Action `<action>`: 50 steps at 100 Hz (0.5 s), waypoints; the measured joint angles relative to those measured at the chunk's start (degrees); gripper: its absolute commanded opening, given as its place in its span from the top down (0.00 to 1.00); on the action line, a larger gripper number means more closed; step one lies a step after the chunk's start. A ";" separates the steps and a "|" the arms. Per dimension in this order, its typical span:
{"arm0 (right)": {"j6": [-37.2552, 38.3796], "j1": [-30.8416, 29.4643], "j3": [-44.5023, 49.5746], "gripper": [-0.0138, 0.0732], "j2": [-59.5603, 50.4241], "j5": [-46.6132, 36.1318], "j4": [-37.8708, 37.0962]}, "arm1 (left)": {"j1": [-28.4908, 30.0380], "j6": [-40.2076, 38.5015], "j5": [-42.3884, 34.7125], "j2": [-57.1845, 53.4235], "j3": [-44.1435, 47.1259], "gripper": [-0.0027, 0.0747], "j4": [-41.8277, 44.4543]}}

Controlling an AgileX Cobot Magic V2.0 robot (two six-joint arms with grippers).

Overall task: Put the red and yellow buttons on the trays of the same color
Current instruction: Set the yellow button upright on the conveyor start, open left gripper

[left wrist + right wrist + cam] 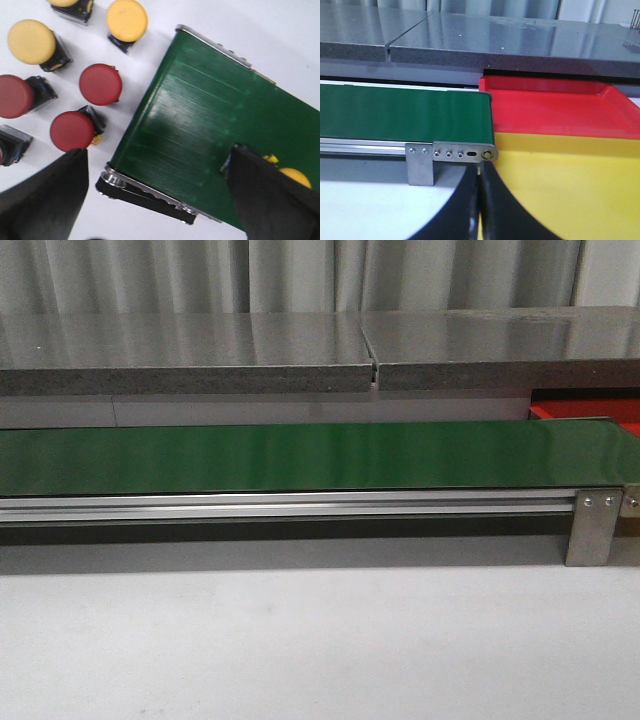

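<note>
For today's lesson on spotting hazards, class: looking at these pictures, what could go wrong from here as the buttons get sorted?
1. The red buttons and yellow buttons sit packed together beside the belt, so the open left tool might nudge a neighbour while picking one.
2. A yellow button already on the belt is partly hidden by a finger and may get bumped.
3. The red tray and yellow tray touch, so a drop could land wrong.

Workshop: green conveyor belt, aluminium rail
</note>
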 measured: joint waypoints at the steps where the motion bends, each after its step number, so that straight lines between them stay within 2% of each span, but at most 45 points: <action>1: 0.00 0.00 0.00 0.92 0.00 0.00 0.00 | 0.02 -0.03 0.00 0.00 0.00 0.23 0.49; 30: 0.00 0.00 0.00 0.92 0.00 0.00 0.00 | 1.34 -0.50 -0.42 5.00 0.00 0.23 3.90; 50: 0.00 0.00 0.00 0.92 0.00 0.00 0.00 | 1.92 -0.50 -4.35 8.56 0.00 0.23 4.88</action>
